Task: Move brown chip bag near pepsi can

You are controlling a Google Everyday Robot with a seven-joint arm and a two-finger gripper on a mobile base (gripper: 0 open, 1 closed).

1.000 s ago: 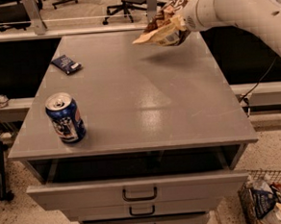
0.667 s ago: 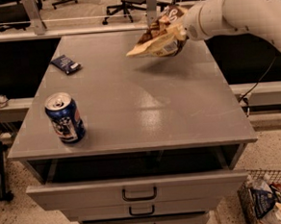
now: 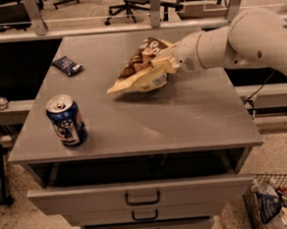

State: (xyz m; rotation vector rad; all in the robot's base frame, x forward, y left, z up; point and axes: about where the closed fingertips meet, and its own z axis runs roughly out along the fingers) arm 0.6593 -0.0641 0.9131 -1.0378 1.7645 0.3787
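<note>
The grey desk (image 3: 183, 118) carries everything, and the white arm (image 3: 246, 40) reaches over it from the right. The brown chip bag (image 3: 140, 70) hangs tilted above the desk's middle. The end effector (image 3: 168, 61) is closed on the bag's right edge. The pepsi can (image 3: 66, 120) stands upright near the front left corner, well apart. A good carry sweeps left and forward without dragging, then lowers the bag just beside the can without toppling it. A small dark packet (image 3: 67, 65) lies back left, off that path.
</note>
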